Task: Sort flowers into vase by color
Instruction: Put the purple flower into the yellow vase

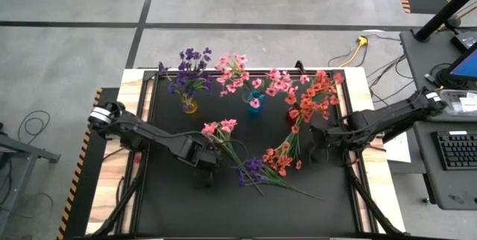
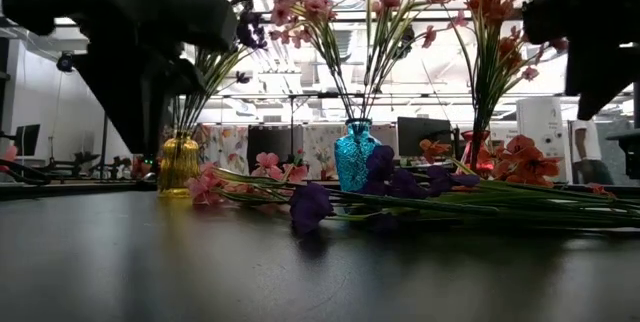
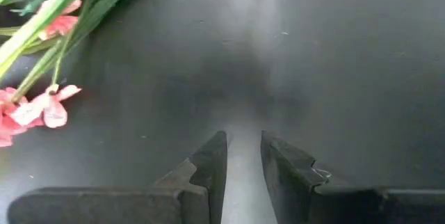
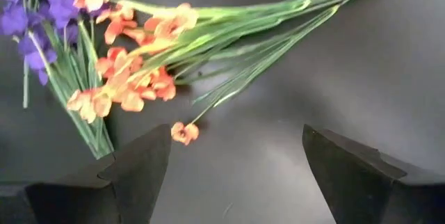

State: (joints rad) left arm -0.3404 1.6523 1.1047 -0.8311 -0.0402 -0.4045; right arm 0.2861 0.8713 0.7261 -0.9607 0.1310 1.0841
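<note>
On my overhead camera I see a black table (image 1: 179,210) with three vases along its far edge: a yellow vase (image 1: 190,106) holding purple flowers (image 1: 191,65), a blue vase (image 1: 255,104) holding pink flowers (image 1: 246,74), and a red vase (image 1: 292,118) holding coral flowers (image 1: 320,91). Loose sprigs lie crossed in the middle of the table: a pink sprig (image 1: 220,129), a purple sprig (image 1: 252,168) and a coral sprig (image 1: 282,158), their green stems tangled over one another.

My left gripper (image 1: 206,167) sits low over bare table just beside the pink sprig, its jaws drawn close together with a narrow gap and nothing between them; the pink blossoms (image 3: 35,109) lie off to one side of its fingers (image 3: 208,165).

My right gripper (image 1: 322,137) hangs near the red vase, jaws spread wide and empty. Ahead of its fingers (image 4: 142,161) lie the coral blossoms (image 4: 132,78) with the purple blossoms (image 4: 42,22) just beyond, stems overlapping.

From table level, the loose stems lie in front of the vases.
</note>
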